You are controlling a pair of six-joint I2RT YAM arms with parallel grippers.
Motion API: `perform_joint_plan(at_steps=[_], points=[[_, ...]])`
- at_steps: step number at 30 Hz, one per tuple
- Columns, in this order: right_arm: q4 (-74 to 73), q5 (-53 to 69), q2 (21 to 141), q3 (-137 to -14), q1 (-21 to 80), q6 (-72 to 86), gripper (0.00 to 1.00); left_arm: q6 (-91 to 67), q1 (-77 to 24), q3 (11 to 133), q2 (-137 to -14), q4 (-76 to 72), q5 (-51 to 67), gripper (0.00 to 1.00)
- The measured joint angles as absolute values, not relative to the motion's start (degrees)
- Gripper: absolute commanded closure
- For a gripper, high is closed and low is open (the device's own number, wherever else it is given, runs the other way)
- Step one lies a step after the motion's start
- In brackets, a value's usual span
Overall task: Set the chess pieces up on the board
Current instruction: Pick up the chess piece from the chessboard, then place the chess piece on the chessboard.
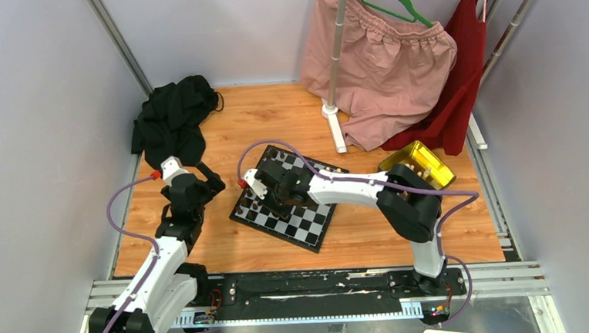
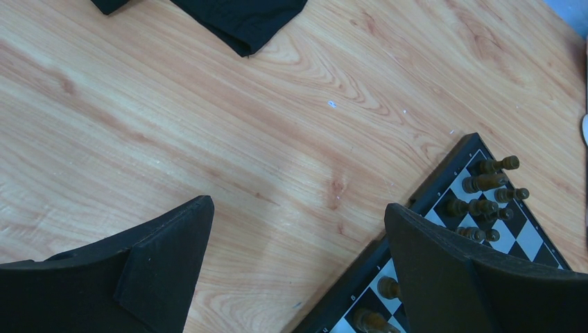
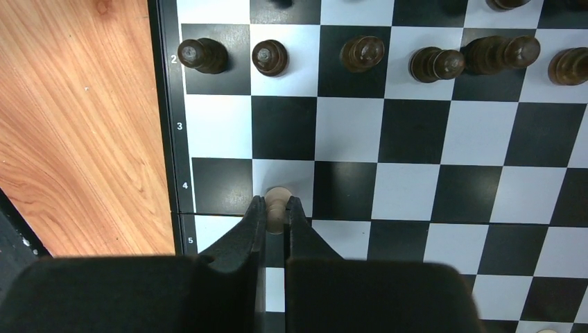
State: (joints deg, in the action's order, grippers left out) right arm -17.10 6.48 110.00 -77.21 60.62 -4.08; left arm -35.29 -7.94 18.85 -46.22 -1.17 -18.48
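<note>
I see the right gripper (image 3: 277,211) low over the board (image 3: 416,132), clenched on 1 cream piece (image 3: 278,197), base hidden; left gripper (image 2: 298,208) released.

Left arm (image 1: 162,256) rises from its base at the lower left and leans forward, the left gripper (image 2: 298,208) pointing more forward than down with its fingers (image 2: 163,263) spread wide apart and nothing between them. Right arm (image 1: 354,187) folds at the elbow and reaches leftward, wrist turned down. The right gripper (image 3: 277,211) is closed, both fingertips pinching a pale chess piece (image 3: 278,195).
</note>
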Motion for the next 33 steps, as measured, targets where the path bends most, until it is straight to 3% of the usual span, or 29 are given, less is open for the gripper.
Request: perform_joint_plan(at_steps=[9,18,33], points=[[-17.58,3.38,106.63,-75.55,59.37,-3.6,1.0,-35.29,-7.94,18.83,-46.22,-1.17,-18.48,0.0],[-18.35,-1.41,100.36,-72.88,51.24,0.49,1.0,-35.29,-7.94,18.83,-46.22,-1.17,-18.48,0.0],[-21.47,-3.68,100.12,-69.78,44.88,5.23,1.0,-35.29,-7.94,18.83,-46.22,-1.17,-18.48,0.0]])
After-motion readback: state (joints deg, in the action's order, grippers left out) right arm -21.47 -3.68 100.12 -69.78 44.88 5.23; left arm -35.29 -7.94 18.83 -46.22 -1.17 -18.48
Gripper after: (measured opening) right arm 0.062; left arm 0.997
